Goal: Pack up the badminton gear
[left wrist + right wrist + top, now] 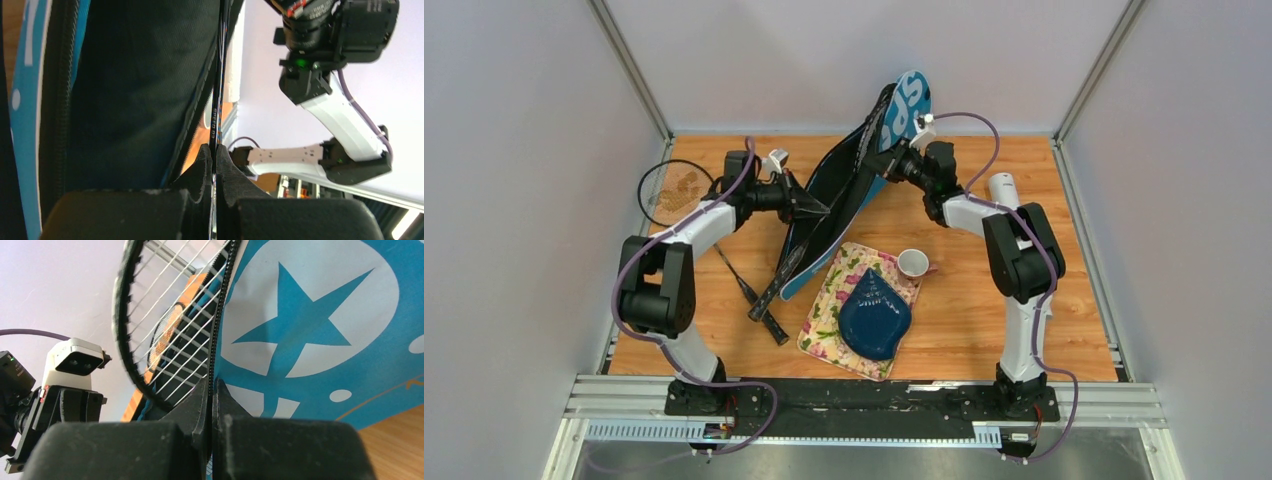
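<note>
Pale orange wood is what the table (1064, 300) shows wherever it is bare. Over at about ten o'clock one black racket (676, 190) lies flat on it, head toward the left wall and handle trailing back toward six, with nothing gripping it. Just right of that, the left hand (214, 167) is pressed together on the thin shaft of the second racket (216, 100), pinching it partway along. I'd guess that gives it a steady lever to feed the head into the bag. That racket's head is already inside the mouth, and its handle pokes out low toward seven o'clock. The blue bag (839, 190) stands tilted through the middle, its bottom end on the table near the centre and its top leaning toward twelve. It looks held up that way so the opening gapes. The right hand (211, 395), at about one o'clock, is clamped on the zipper edge of the bag, with the strings showing just beside its fingers. Further right the white tube (1003, 188) lies under the right arm, untouched. I can't spot any shuttlecocks.
</note>
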